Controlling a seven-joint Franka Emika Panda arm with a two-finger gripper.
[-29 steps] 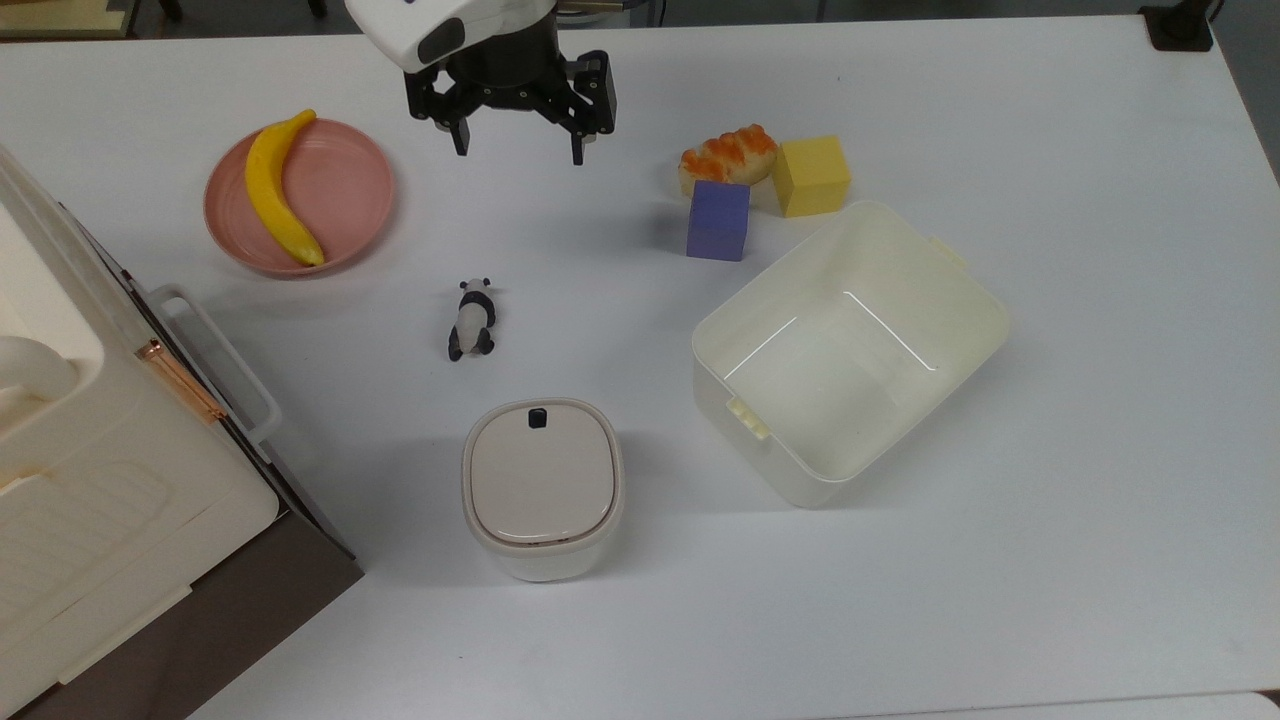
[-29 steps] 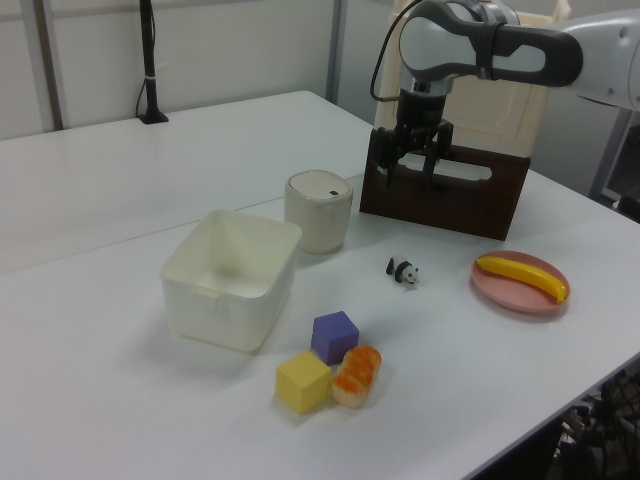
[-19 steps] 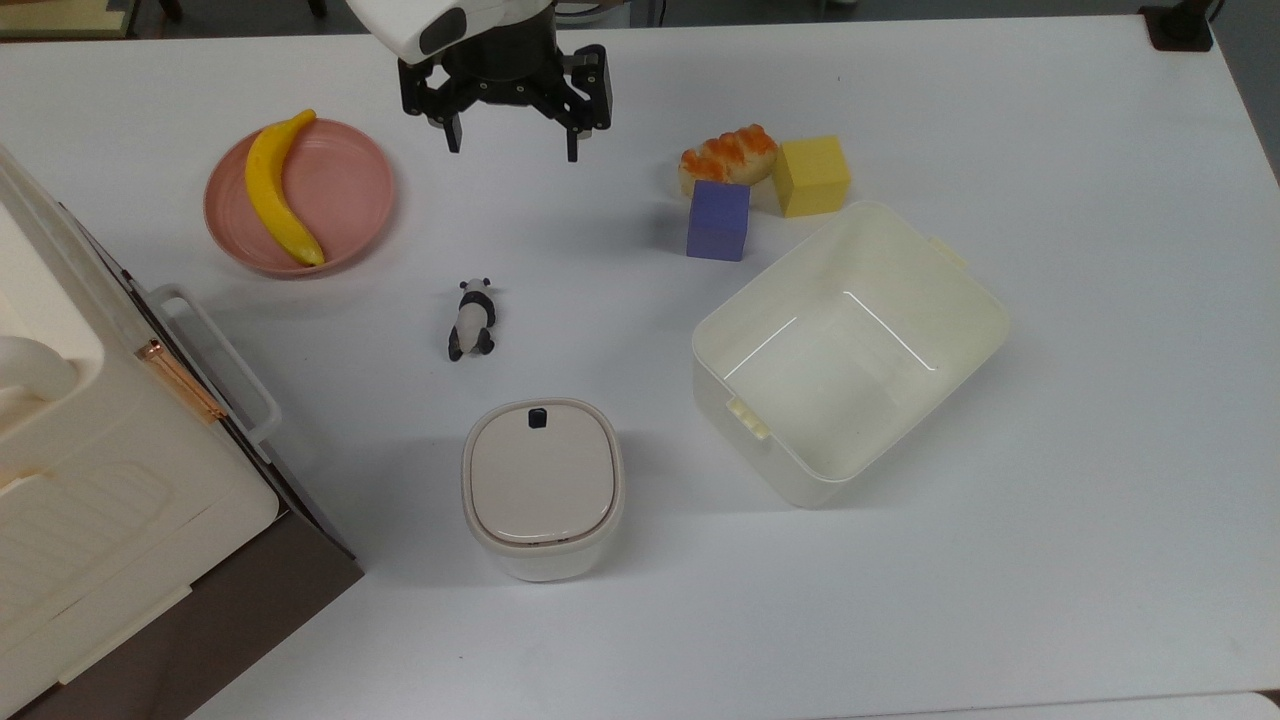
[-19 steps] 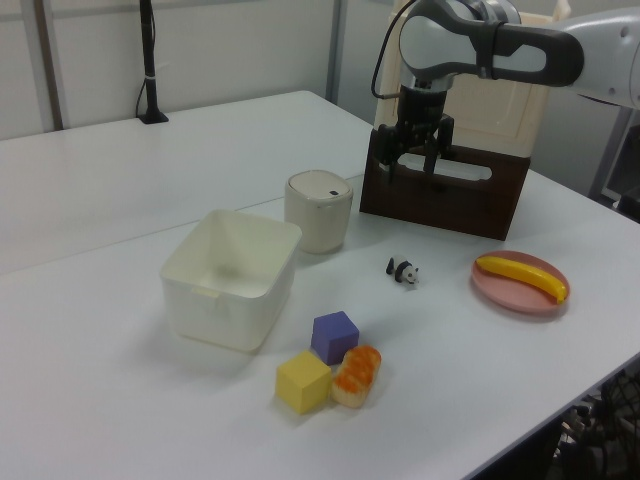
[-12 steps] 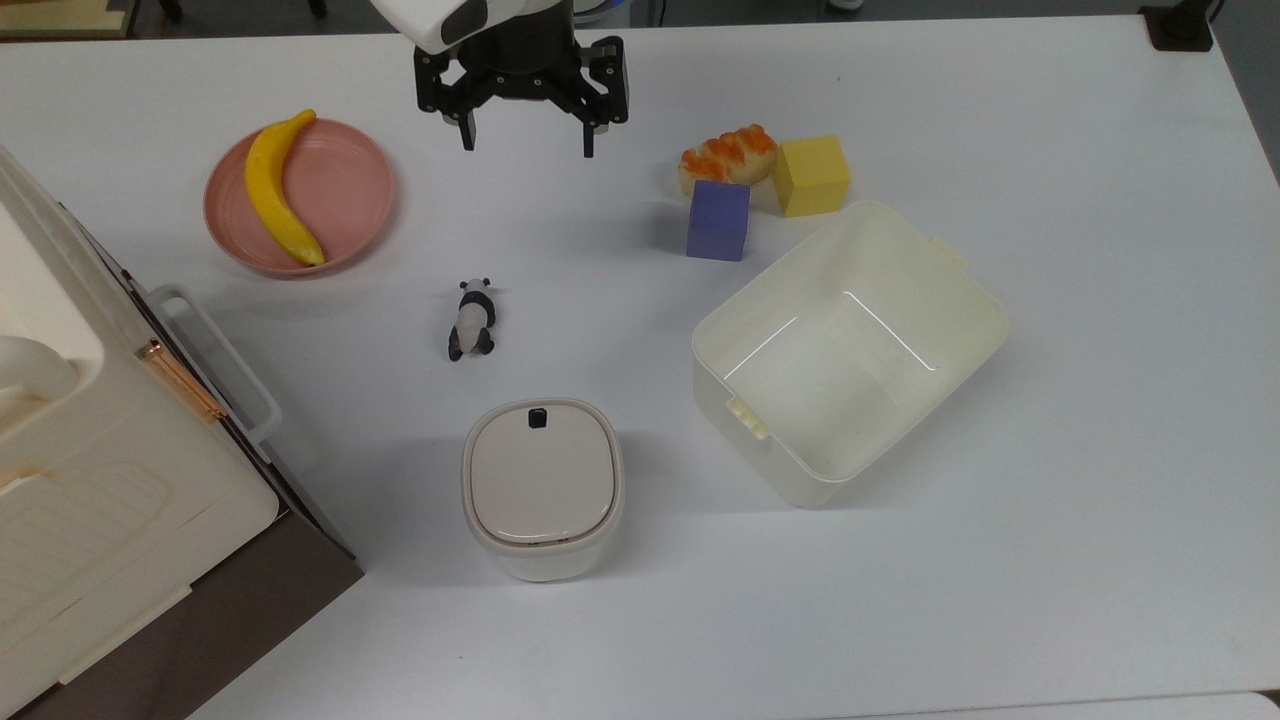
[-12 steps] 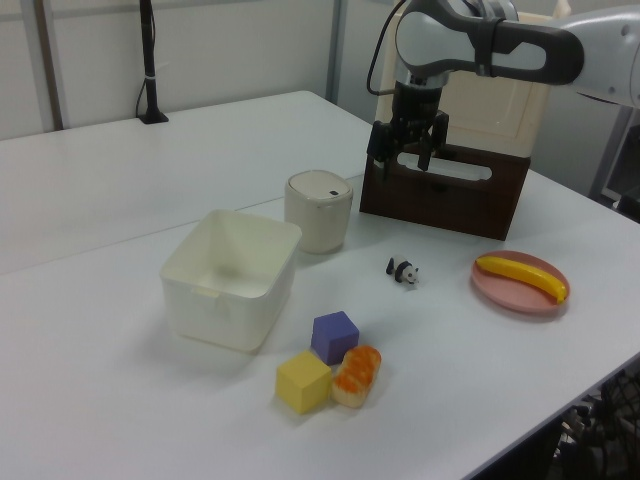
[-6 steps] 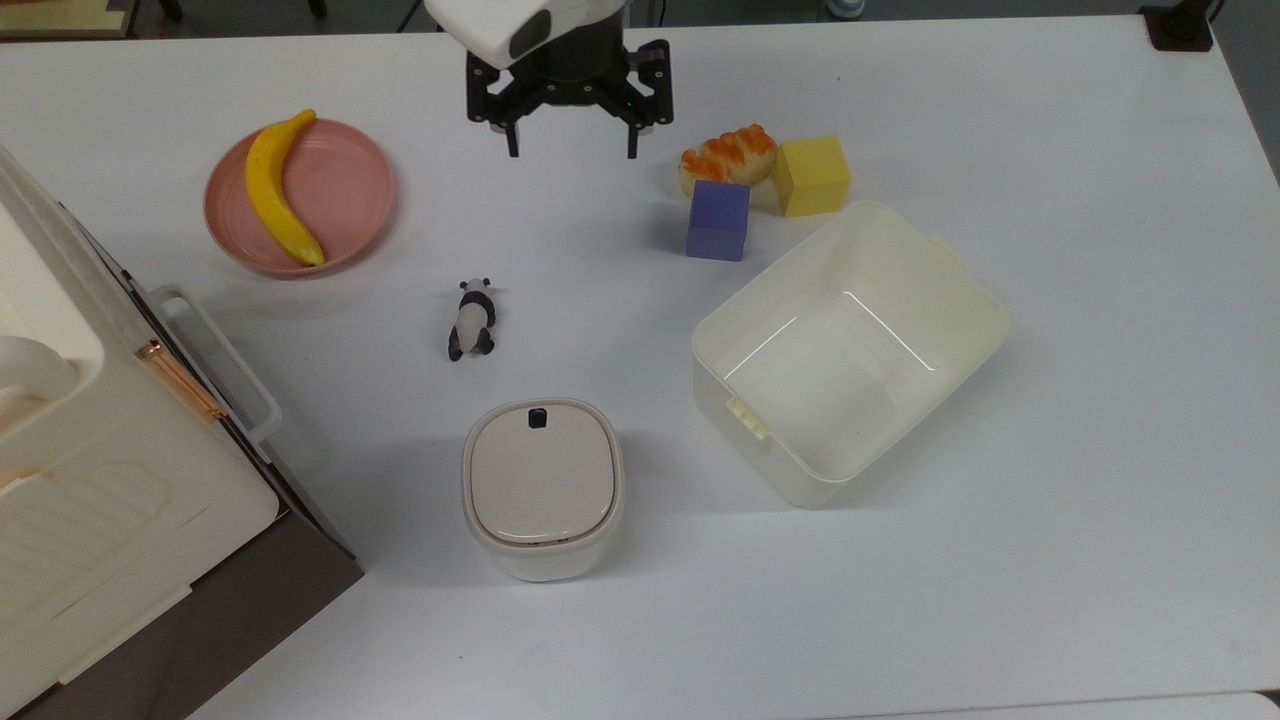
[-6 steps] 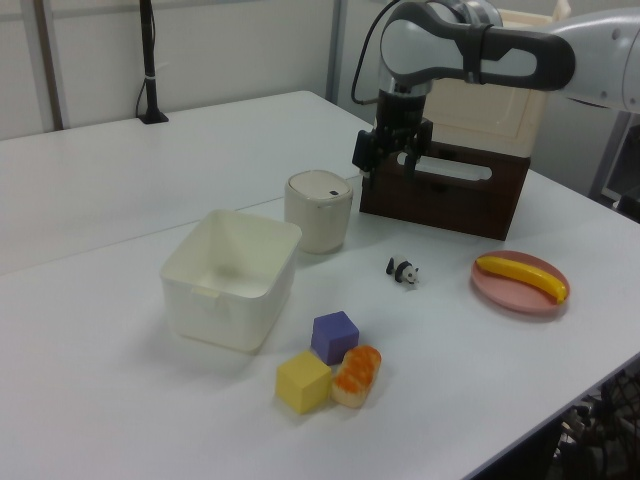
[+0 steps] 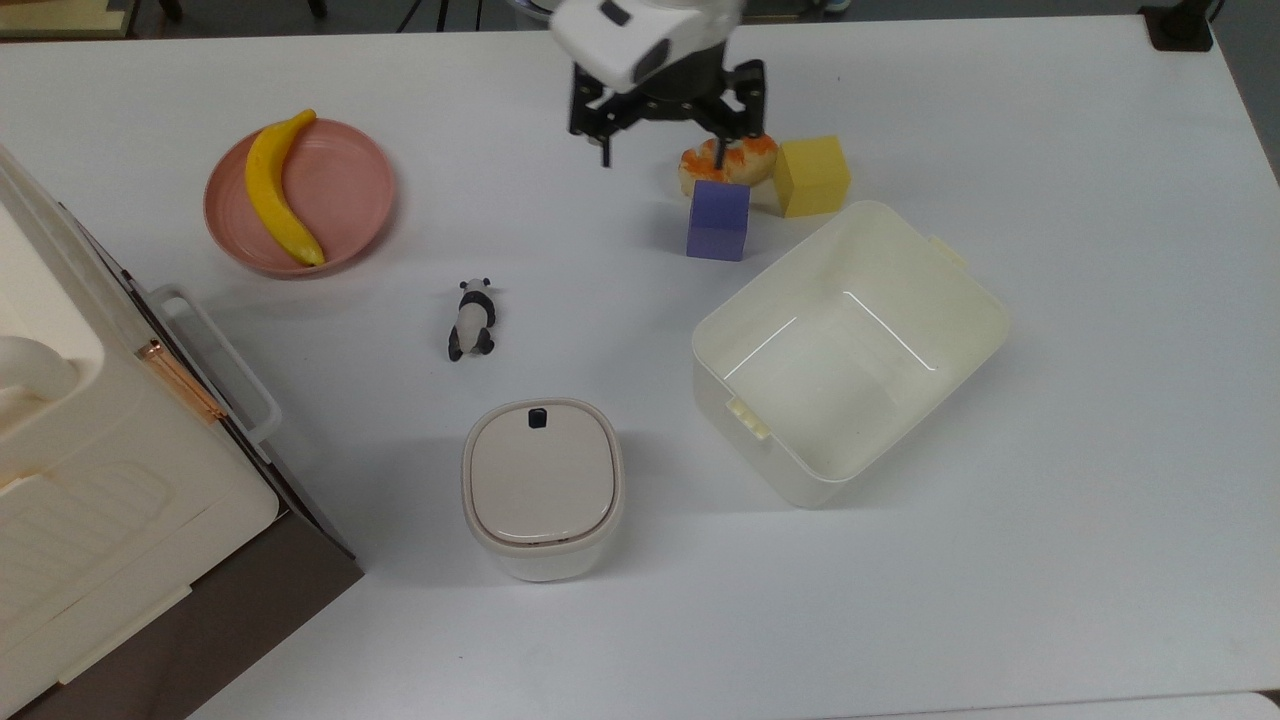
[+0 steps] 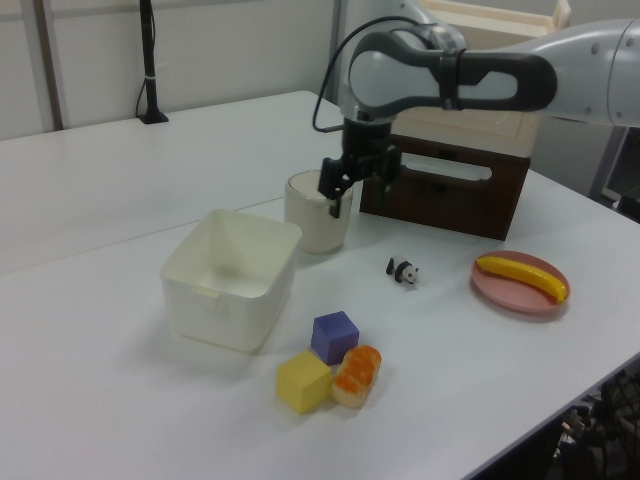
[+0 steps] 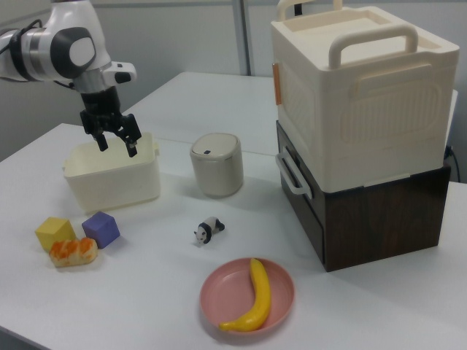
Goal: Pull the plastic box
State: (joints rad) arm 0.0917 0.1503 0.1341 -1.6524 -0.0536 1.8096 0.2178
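The plastic box (image 9: 962, 306) is a large, empty, cream-white tub standing askew at the top view's right of centre; it also shows as the plastic box (image 10: 215, 312) in the left view and the plastic box (image 11: 109, 186) in the right view. My gripper (image 9: 664, 160) hangs open above the table with nothing between its fingers. In the top view it is up and left of the box, with one finger over the sushi piece. In the left view the gripper (image 10: 333, 200) appears in front of the small white container. The right view shows the gripper (image 11: 118, 148) above the box's rim.
A purple cube (image 9: 718, 220), a yellow cube (image 9: 812, 175) and a sushi piece (image 9: 745, 150) lie just beyond the box. A white container with a beige lid (image 9: 543, 485), a toy panda (image 9: 472, 320), a pink plate (image 9: 350, 190) with a banana (image 9: 275, 190) and a big storage bin (image 9: 90, 480) fill the top view's left half.
The gripper has travelled towards the top view's right, from beside the pink plate to over the sushi and purple cube. It stays open. Nothing on the table has moved.
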